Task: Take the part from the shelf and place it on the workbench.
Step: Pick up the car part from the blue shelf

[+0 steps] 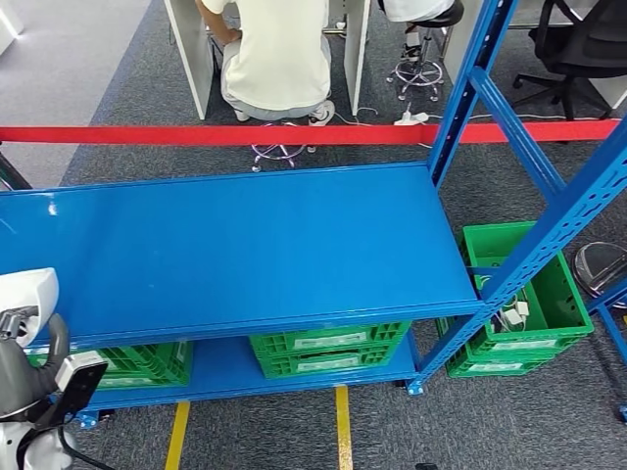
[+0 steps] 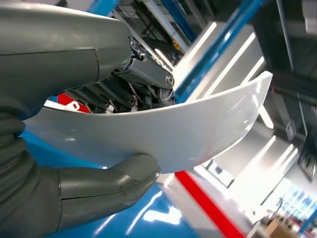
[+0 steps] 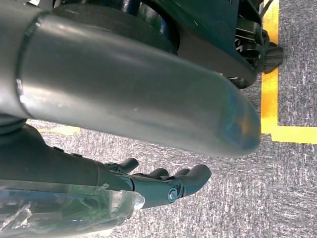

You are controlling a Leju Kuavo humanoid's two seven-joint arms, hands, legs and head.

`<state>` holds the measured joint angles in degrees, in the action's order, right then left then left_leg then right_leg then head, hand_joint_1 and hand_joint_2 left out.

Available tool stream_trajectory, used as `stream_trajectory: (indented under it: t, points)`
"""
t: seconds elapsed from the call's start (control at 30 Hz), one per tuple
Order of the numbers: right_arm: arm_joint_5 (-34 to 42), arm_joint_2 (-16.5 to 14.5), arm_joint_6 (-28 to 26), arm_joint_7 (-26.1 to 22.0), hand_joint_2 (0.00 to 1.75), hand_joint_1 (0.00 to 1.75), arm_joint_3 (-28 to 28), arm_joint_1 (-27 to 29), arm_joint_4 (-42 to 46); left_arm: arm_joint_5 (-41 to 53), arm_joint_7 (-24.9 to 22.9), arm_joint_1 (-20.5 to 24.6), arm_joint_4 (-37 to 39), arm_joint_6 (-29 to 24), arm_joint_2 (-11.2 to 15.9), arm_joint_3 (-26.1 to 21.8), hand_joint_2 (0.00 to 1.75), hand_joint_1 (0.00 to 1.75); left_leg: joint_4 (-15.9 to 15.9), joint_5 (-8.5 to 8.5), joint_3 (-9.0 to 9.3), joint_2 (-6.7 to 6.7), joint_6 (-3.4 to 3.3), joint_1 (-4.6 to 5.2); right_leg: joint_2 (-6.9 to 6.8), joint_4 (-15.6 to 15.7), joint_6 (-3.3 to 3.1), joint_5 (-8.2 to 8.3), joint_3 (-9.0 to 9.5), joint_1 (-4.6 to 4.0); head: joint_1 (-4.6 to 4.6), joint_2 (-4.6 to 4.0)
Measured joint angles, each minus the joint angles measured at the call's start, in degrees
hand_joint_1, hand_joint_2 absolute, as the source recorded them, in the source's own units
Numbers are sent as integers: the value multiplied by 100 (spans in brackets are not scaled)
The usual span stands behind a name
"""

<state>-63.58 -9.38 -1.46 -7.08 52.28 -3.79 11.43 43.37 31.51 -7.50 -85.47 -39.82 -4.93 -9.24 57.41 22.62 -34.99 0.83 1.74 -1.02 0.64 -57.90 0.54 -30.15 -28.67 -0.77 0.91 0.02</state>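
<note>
Left hand (image 2: pixel 93 139), nearest the lens, pinched the white part (image 2: pixel 179 134) between thumb and fingers at mid-frame; seemingly light, stiff, glossy and slippery; right hand (image 3: pixel 164 183) hung loosely open.

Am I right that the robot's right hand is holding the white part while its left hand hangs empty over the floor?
Not quite: the hands are swapped. The left wrist view shows the left hand gripping the white part; the right hand hangs empty over the floor.

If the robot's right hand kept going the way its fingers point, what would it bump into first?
Probably just the grey carpet floor. The right hand hangs open above it with nothing between, though depth is hard to judge.
</note>
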Motion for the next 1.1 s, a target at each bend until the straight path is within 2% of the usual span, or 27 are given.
stream_trajectory:
  t: [0.13, 0.57, 0.77, 0.9, 1.1]
  points:
    - [-9, 0, -8, -49, 0, 0, 0, -2, 0, -724, 195, -232, -984, -13, -198, 10, 175, 175, 0, 0, 0, 0, 0, -2, 0, 0, 0, 0, -1, -1, 1, 0]
    - [-10, 0, -9, -55, 0, 0, 2, -3, 0, -774, 221, -330, -1394, -13, -228, 73, 175, 175, -1, 0, 0, 0, 0, -2, 0, 0, 0, 0, -1, -1, 0, 0]
    - [-9, 0, 8, -64, 0, 0, 2, -3, 0, -782, 696, -440, -1855, -14, -286, 119, 175, 175, -1, 0, 0, 0, 0, -2, 0, 0, 0, 0, -1, -1, -1, 0]
    - [-9, 0, 16, -69, 0, 0, 3, -3, 0, -788, 817, -505, -2305, -14, -311, 121, 175, 175, -1, 1, 0, 0, 0, -2, 0, 1, -1, -1, -1, -1, 1, 0]
    - [0, 0, 31, -91, 0, 0, 39, -5, 0, -993, 516, -588, -2557, -16, -130, 286, 175, 175, -2, 0, 0, 0, 1, -4, -1, 0, -1, -1, -2, -4, 0, 0]
